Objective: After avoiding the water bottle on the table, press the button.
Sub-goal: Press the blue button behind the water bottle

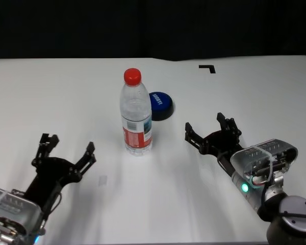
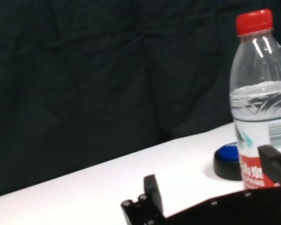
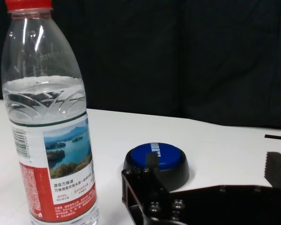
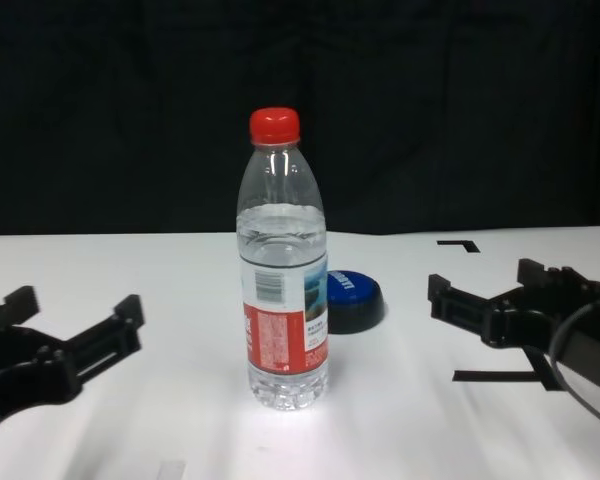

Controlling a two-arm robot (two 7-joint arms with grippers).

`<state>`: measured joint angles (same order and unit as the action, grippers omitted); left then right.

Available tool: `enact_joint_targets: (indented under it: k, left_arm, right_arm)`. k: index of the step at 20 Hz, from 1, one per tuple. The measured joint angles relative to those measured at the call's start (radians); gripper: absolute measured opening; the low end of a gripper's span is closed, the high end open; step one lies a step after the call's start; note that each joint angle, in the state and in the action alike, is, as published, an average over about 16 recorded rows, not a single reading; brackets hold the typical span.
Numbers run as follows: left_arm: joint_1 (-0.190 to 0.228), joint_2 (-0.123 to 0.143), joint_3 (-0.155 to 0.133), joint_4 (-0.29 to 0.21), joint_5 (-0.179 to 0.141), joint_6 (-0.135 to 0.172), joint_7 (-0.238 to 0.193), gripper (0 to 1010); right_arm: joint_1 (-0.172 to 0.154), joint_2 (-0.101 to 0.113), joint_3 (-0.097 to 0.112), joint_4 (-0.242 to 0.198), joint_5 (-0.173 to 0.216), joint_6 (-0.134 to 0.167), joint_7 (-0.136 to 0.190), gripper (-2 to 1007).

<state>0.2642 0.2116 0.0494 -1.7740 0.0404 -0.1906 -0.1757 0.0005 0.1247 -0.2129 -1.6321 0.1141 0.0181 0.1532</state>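
The water bottle [image 1: 136, 117] stands upright in the middle of the white table [image 1: 66, 97], clear with a red cap and a red-and-white label. It also shows in the chest view [image 4: 283, 280], left wrist view [image 2: 261, 98] and right wrist view [image 3: 49, 122]. The blue button [image 1: 161, 104] on its black base sits just behind and right of the bottle, also in the chest view [image 4: 353, 297] and right wrist view [image 3: 157, 161]. My right gripper [image 1: 208, 127] is open, to the right of the bottle and button. My left gripper [image 1: 69, 147] is open at the front left.
Black tape marks lie on the table: a corner mark [image 1: 208, 68] at the far right and a strip [image 4: 495, 376] by my right gripper. A dark curtain [image 4: 130, 100] backs the table's far edge.
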Motion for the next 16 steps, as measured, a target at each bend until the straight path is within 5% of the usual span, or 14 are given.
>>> enact_joint_targets:
  k: [16]
  left_arm:
    - [-0.057, 0.018, 0.07, 0.033, -0.007, 0.025, -0.016, 1003]
  right_arm:
    - [0.0, 0.0, 0.0, 0.0, 0.0, 0.0, 0.0, 1003]
